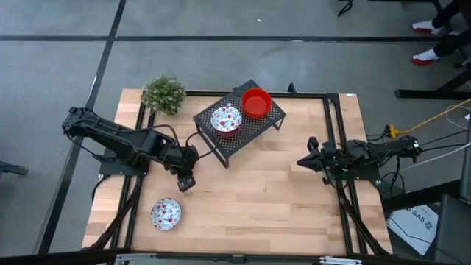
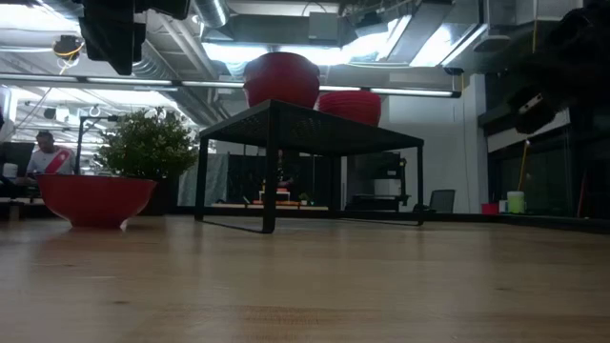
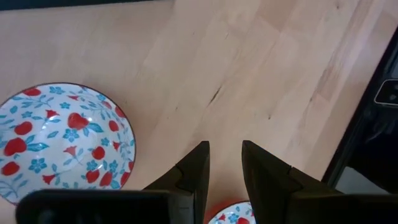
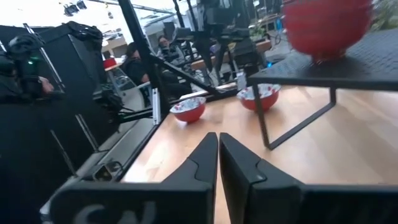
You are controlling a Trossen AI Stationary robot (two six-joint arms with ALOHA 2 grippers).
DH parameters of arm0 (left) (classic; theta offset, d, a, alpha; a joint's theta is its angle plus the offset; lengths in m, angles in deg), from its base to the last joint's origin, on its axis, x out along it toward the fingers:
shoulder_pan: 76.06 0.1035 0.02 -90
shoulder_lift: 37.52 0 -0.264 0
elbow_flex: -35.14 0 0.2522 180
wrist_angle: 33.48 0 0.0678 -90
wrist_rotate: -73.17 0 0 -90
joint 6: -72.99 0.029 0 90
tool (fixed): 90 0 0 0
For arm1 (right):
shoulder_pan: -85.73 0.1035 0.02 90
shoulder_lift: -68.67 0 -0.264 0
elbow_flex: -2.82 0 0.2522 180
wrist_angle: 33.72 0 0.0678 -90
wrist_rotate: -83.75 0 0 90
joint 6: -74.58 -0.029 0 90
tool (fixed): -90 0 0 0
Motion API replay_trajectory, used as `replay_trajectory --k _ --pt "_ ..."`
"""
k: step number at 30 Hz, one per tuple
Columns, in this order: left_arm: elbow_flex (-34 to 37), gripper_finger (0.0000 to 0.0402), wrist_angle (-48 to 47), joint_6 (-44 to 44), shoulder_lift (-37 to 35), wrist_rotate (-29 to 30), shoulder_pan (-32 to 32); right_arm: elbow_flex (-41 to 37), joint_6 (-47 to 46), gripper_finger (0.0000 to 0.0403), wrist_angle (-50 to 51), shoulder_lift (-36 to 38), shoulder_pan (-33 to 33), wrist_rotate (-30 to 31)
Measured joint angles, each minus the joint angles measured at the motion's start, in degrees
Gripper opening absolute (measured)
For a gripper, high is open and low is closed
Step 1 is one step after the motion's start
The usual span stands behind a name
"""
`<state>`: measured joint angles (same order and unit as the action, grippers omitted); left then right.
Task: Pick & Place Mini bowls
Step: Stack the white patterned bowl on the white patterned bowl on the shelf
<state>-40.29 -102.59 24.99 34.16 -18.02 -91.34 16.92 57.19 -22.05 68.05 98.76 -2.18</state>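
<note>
Two mini bowls rest on the black rack (image 1: 243, 131): a printed one (image 1: 226, 119) and a plain red one (image 1: 255, 103). A third printed bowl (image 1: 165, 214) stands on the table near its near-left corner and shows again in the left wrist view (image 3: 62, 143). A fourth bowl, red outside (image 2: 95, 200), stands on the table straight under my left gripper (image 1: 186, 180); only a sliver of it (image 3: 231, 216) shows between the fingers. My left gripper (image 3: 225, 155) hangs open, well above that bowl (image 2: 114, 33). My right gripper (image 1: 305, 162) waits shut at the table's right (image 4: 218, 140).
A small green plant (image 1: 163, 93) stands at the far-left corner, beside the rack. Bare wood lies between the two grippers and along the near edge (image 1: 257, 213). Black frame rails run along the table's sides (image 1: 340, 147). People sit in the room behind (image 2: 43, 157).
</note>
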Motion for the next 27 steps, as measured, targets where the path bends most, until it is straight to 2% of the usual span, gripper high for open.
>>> replay_trajectory --k 5,11,19,21,25,27 --pt "0.0 0.0088 -1.6 2.4 0.0 0.9 1.6 0.0 1.4 0.0019 0.0 -0.2 -1.5 0.0" --pt "0.0 0.0088 -5.6 9.4 0.9 6.4 2.4 0.0 1.5 0.0019 0.3 -0.9 -2.2 -0.8" --pt "0.1 0.0088 -6.3 18.2 8.7 6.9 0.1 0.0 1.3 0.0019 0.2 -0.9 -2.2 -1.1" --pt "0.1 0.0088 -6.8 18.5 11.1 9.0 -0.7 0.0 1.4 0.0019 0.2 -0.9 -2.2 -1.1" --pt "0.1 0.0093 -9.5 11.0 14.8 11.8 -1.5 0.1 1.3 0.0019 0.2 -0.9 -2.2 -1.1" --pt "0.1 0.0097 -9.5 9.9 15.6 12.5 -1.9 0.1 1.3 0.0019 0.2 -0.9 -2.2 -1.1"
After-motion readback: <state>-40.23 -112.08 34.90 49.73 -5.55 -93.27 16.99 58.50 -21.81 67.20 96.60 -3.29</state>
